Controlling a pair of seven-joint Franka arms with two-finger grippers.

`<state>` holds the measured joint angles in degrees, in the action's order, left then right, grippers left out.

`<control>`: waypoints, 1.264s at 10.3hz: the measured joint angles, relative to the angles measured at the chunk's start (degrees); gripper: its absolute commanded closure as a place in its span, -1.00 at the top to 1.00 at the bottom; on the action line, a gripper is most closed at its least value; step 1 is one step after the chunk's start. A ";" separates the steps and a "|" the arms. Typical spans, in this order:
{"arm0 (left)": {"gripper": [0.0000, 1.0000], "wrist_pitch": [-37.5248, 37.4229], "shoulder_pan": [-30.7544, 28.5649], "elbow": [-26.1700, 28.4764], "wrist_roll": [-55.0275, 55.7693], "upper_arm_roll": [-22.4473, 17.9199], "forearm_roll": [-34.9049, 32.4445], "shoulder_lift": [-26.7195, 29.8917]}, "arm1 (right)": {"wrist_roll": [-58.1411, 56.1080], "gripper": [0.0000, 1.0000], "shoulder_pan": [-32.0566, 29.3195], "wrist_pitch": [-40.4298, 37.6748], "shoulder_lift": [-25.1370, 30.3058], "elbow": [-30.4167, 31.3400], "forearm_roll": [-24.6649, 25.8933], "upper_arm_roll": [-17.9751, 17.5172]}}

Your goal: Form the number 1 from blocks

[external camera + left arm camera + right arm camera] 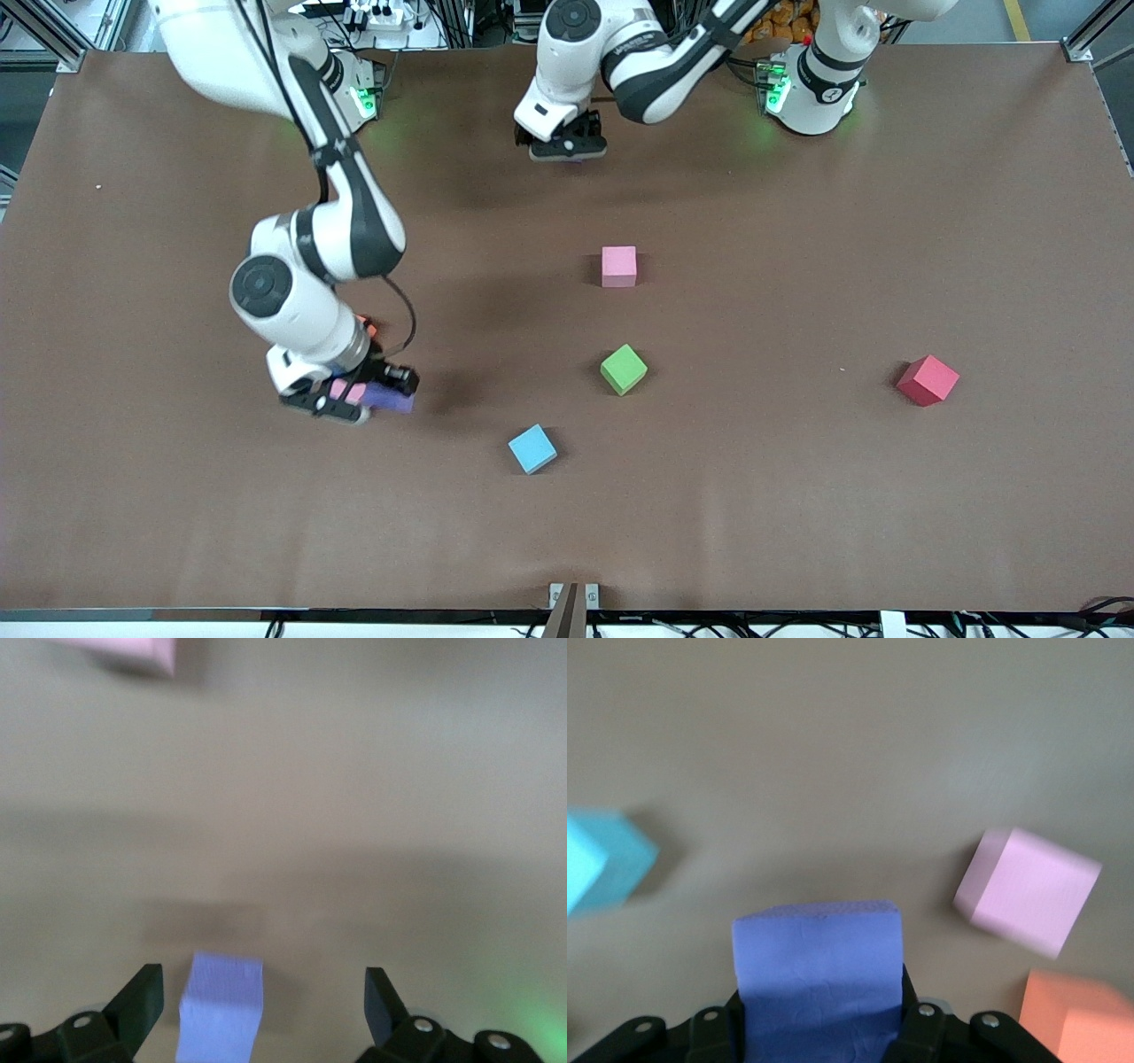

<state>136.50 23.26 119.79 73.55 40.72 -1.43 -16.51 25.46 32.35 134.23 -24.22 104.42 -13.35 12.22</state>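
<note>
Right pincer (354,403) is hanging well above the tabletop (797,496) at the right arm's end, clamped on a purple block (819,979). In the right wrist view the block is filling the gap between the fingers, gripped by two opposite faces so the bottom face stays free for setting down.

Just beside that pincer a pink block (1028,890) is lying tilted, with an orange block (1076,1019) next to it. In the front view both are mostly hidden by the arm; only slivers are showing. Cannot tell whether they are touching each other. Judgement: the purple block has just been picked up, likely from beside this cluster.

Left pincer (567,146) is over the strip of tabletop close to the bases, fingers spread apart. A second purple block (221,1005) is sitting between the fingers in the left wrist view, nearer one finger, with clear gaps on both sides, so it is not gripped. Whether it is resting on the tabletop, cannot tell for sure.

Another pink block (618,266) is sitting square near mid-table; the green block (624,369) is nearer the camera than it, turned at an angle. Both are lying loose and well apart.

Blue cube (532,448) and red cube (928,380) are sitting off on their own, untouched.

Judgement: early stage; no digit is readable yet.
</note>
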 measured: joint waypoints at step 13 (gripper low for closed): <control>1.00 0.16 -5.23 -6.98 -17.68 -14.72 -3.13 -12.62 | 45.58 -0.05 30.44 10.57 9.29 22.18 11.46 -13.84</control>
<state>136.67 18.03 112.81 55.87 26.00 -4.56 -29.14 71.04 62.80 144.80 -14.93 126.59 -1.89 -1.61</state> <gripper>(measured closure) 0.000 0.410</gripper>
